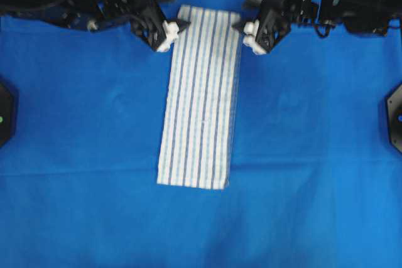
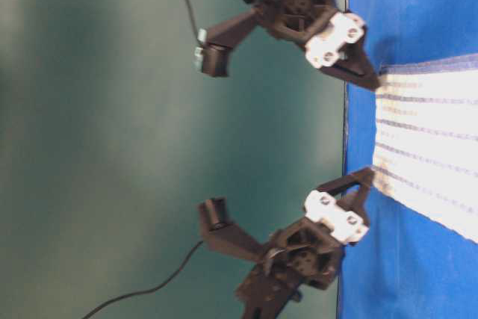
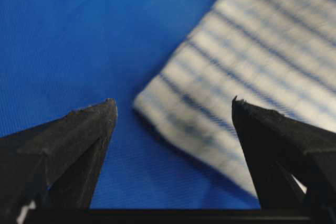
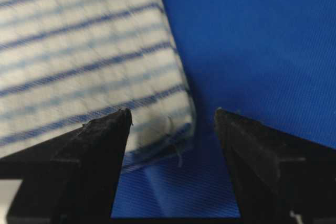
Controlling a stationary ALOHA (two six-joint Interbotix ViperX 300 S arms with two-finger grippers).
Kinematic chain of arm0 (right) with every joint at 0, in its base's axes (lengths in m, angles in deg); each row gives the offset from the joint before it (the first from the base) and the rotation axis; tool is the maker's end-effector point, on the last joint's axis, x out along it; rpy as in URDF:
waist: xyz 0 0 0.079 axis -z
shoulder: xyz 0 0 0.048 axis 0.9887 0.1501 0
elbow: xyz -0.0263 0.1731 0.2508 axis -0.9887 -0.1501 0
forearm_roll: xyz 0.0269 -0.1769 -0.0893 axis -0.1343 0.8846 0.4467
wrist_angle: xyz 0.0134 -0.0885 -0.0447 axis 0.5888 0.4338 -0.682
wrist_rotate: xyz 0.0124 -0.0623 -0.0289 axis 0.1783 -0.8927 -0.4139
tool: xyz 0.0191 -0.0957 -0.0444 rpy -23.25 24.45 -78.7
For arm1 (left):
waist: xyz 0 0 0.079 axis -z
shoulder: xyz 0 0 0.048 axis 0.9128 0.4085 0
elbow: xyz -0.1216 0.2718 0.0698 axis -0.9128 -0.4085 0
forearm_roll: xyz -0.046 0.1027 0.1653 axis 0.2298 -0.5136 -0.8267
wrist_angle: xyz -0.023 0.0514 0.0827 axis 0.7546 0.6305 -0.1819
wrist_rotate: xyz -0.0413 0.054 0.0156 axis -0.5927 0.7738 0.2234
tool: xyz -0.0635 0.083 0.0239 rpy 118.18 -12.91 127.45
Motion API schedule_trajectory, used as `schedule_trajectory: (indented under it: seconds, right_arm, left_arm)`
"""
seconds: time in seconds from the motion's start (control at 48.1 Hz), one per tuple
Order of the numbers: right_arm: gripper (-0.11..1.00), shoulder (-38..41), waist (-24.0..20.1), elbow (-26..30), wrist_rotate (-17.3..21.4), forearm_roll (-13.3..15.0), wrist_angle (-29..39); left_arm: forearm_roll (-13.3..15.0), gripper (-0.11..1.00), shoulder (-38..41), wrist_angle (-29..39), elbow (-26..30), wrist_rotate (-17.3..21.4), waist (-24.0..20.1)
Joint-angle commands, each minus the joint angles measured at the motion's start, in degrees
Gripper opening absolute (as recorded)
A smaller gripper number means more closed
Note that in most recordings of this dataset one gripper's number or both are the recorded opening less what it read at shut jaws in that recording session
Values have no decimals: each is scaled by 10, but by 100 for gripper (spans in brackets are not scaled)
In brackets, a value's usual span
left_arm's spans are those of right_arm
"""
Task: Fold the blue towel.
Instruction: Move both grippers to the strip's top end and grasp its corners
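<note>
while flat on the blue sheet (image 1: 75,155), the blue towel (image 1: 201,98), left pincer (image 1: 178,28) and right pincer (image 1: 242,29) both released

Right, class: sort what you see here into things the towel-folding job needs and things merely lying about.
Part of the job:
- blue towel
- left gripper, open at a far corner
- right gripper, open at the other far corner

Just there:
- blue background sheet
- black mounts at the side edges
</note>
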Motion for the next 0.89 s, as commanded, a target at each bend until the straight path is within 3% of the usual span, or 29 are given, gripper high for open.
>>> schedule_trajectory:
  seconds: [0.0,0.187,0.27,0.354,0.541,0.603,0.873]
  right_arm:
    - [65,-1,2,13,1,2,-5]
    - [65,3,2,14,1,2,-5]
    - [63,3,-1,14,0,2,-3]
    - [53,3,-5,13,0,7,-4]
    - [7,3,-10,14,0,16,-4]
    - [7,3,-10,15,0,17,-4]
    - [7,2,-8,22,0,16,0]
  left_arm:
    - [-1,86,5,-5,16,1,-2]
    - [-2,82,23,-4,21,2,-1]
    - [-2,75,24,-4,19,4,0]
    - [-2,58,25,-4,18,18,4]
    - [-2,15,28,-4,17,51,18]
    - [-2,5,28,-5,18,54,18]
    - [-2,4,18,0,14,57,17]
